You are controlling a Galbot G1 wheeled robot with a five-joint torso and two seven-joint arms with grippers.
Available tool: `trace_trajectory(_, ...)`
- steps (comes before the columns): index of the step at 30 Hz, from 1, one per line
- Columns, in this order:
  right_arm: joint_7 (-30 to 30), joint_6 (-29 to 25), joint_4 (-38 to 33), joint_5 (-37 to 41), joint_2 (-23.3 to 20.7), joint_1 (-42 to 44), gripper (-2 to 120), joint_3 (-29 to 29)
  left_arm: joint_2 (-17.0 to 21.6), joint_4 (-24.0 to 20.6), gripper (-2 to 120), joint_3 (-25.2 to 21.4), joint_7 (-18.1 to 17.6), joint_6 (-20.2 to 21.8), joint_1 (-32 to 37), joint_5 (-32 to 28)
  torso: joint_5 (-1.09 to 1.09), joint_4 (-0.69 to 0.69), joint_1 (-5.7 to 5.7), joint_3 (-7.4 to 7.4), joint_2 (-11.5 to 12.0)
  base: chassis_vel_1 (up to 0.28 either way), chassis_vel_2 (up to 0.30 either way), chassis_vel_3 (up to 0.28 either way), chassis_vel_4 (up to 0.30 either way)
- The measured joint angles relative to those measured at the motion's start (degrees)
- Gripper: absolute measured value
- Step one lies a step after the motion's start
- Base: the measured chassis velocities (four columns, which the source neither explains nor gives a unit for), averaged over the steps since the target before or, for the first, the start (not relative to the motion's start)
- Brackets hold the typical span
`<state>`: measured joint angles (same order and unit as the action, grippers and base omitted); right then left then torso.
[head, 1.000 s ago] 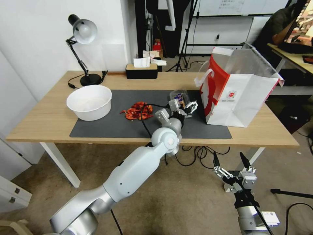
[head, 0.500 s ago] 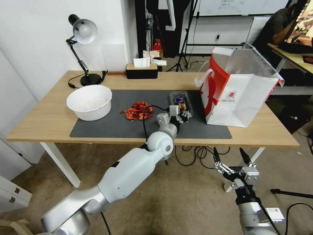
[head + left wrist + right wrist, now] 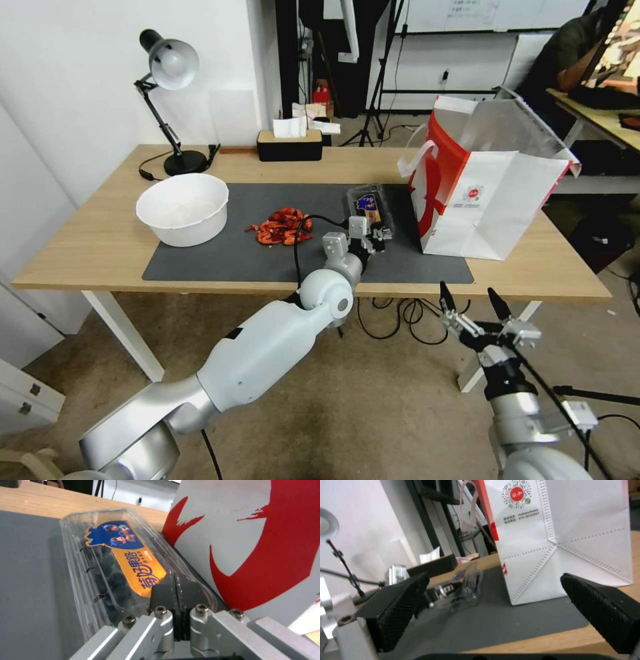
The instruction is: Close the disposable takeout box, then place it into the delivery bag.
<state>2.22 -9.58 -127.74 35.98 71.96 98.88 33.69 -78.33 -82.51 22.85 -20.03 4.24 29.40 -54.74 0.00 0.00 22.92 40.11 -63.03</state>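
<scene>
- Now the takeout box (image 3: 369,207) lies flat on the dark mat (image 3: 220,257), lid down over the berries, just beside the red side of the delivery bag (image 3: 490,200); a second ago the lid stood raised at that spot.
- Left gripper (image 3: 373,235): at the near end of the takeout box, farthest from the tissue holder (image 3: 289,145). A second ago its fingers were spread; in the left wrist view the two dark pads (image 3: 163,593) are pressed together, nothing between them, resting against the lid's near edge (image 3: 140,562).
- Reading: closing appears done or almost so; whether the lid has latched cannot be told. Carrying has not begun, as nothing has hold of the box.
- Right gripper (image 3: 475,303): below the table's (image 3: 100,247) front edge, on the side of the delivery bag, fingers wide apart and empty. Against a second ago it sits slightly higher and is turned.
- Delivery bag: upright, mouth open, foil lining showing, same place as before.
- Bowl (image 3: 183,208) and red scraps (image 3: 283,225): on the mat, on the far side of the takeout box from the delivery bag, unmoved.
</scene>
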Motion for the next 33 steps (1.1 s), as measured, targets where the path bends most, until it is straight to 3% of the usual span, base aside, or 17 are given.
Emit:
trace_trajectory(19,9.35,16.09,-3.14,36.08,-6.96,-9.81,100,-3.29,1.03,-0.47,0,0.87,0.02,0.66,-0.82,-1.92,0.0,-0.01,0.0,0.0,0.0,0.0,0.0,0.0,0.0)
trace_trajectory(33,12.58,20.17,0.06,45.31,-13.77,-19.0,100,-7.18,0.08,0.54,0,0.95,0.0,0.43,-1.08,-2.56,0.0,0.0,0.01,0.0,0.0,0.0,0.0,0.0,0.0)
